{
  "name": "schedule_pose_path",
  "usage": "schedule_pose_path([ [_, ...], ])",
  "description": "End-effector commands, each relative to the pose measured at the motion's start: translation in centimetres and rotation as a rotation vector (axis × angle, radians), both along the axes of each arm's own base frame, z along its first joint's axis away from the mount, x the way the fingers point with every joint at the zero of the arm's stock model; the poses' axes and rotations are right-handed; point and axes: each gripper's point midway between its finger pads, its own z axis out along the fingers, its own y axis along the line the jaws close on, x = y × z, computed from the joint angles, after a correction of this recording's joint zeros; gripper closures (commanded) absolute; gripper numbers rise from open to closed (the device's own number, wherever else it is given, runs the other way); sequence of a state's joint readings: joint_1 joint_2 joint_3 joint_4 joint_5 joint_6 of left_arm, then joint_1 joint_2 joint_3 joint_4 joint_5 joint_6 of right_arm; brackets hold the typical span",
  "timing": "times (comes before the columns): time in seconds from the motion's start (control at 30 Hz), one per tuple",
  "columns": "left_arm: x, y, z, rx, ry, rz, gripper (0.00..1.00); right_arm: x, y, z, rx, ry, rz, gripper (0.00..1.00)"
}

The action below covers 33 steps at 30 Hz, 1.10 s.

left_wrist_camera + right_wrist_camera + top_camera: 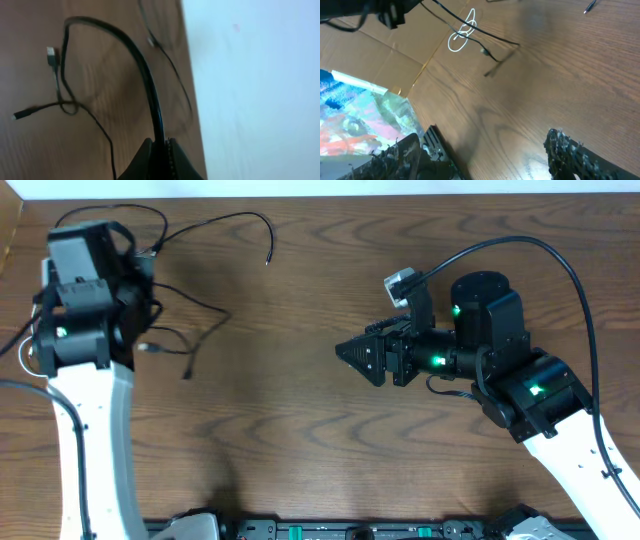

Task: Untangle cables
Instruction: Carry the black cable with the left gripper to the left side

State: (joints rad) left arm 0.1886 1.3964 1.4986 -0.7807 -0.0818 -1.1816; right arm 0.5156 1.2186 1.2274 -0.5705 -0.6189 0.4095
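Dark wood-grain tabletop (300, 440) is filling the whole scene. Nearest the arm bases, the right gripper (481, 142) is hovering over bare wood at mid-table, its jaws standing wide apart and gripping nothing.

Farther back on the left side, the left gripper (161, 147) is pinching fully closed on a black cable (142, 65). That cord is rising from between the fingertips, arching over and hanging above the wood. A silver-tipped plug (50, 55) and a second small plug (17, 115) are dangling just beside it.

Loose black strands are crossing each other next to the left arm. The white cable (461, 36) is lying there in a small loop with a black strand running across it.

Beyond them, another black cable (225, 218) is sweeping in a long arc near the table's far edge, its free end resting apart from the rest. I cannot tell whether it is the cord being held.
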Motion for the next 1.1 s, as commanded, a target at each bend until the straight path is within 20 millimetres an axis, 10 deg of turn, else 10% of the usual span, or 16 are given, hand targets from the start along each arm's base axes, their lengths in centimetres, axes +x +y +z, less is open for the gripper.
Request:
schedule_pose_path([
  [0.0,0.3,3.9,-2.2,0.068,0.082,0.110,0.92,-0.1,0.1,0.2,-0.006,-0.010,0.003,0.24],
  [0.4,0.2,10.2,-13.4,0.290,0.538,0.143,0.93,0.3,-0.1,0.0,-0.020,-0.015,-0.021,0.20],
  [0.83,1.9,8.7,-24.0,0.181,0.715,-0.030,0.92,1.0,-0.6,-0.5,-0.049,-0.024,-0.067,0.16],
  [1.07,3.8,8.3,-21.4,0.190,0.625,-0.110,0.44,1.2,-0.5,-1.2,-0.061,-0.004,-0.066,0.14],
])
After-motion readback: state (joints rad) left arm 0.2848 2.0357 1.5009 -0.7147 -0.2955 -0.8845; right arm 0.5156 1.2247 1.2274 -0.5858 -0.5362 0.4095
